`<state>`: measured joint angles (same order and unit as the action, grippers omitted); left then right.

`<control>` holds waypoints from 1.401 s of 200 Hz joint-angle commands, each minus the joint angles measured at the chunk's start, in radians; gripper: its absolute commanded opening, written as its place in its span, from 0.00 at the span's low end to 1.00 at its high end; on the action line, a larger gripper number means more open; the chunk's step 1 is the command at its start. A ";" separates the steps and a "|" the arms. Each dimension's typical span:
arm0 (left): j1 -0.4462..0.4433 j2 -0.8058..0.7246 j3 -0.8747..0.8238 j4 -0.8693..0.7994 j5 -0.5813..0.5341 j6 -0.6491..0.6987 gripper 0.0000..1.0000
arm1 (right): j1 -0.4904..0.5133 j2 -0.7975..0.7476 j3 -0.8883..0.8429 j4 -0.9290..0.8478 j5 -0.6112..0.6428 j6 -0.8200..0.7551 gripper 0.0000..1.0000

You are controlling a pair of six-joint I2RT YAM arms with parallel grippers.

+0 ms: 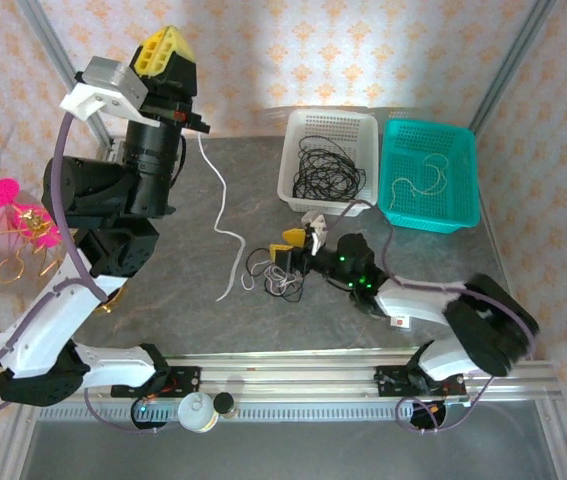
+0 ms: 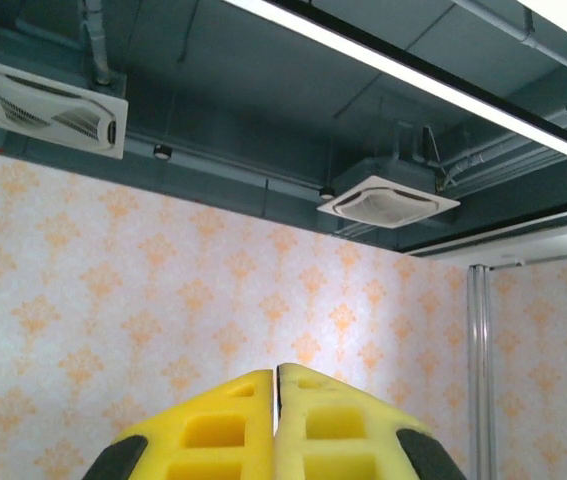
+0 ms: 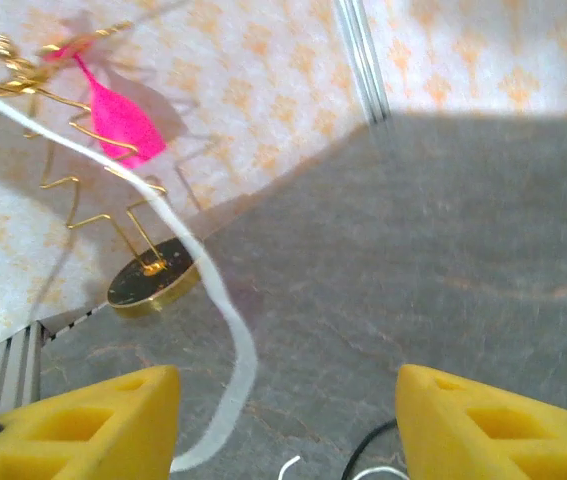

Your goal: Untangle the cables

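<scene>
top external: tangled cables just beside spread right tool.

The table is lit evenly from above, and a bright patch is cast on the rear wall. Glare is produced by the ceiling light strip. The white cable is rendered soft and blurred at close range.

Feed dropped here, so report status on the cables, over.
Left gripper shut, raised clear. Right gripper open, low by tangled cables, nothing held. White cable hangs alongside from left gripper.
</scene>
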<state>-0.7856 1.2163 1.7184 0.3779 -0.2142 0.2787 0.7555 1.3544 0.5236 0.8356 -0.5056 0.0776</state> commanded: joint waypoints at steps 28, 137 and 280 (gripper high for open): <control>-0.003 -0.049 -0.023 -0.118 0.099 -0.058 0.00 | -0.034 -0.302 0.151 -0.375 -0.008 -0.270 0.75; -0.004 0.026 0.002 -0.239 0.266 -0.189 0.00 | -0.078 -0.017 0.648 -0.510 -0.624 -0.194 0.84; -0.004 0.011 -0.027 -0.203 0.242 -0.171 0.26 | -0.081 0.029 0.664 -0.620 -0.410 0.004 0.00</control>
<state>-0.7856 1.2549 1.7031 0.1371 0.0257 0.1040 0.6971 1.4349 1.1679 0.2462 -0.9859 -0.0200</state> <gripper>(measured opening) 0.106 0.058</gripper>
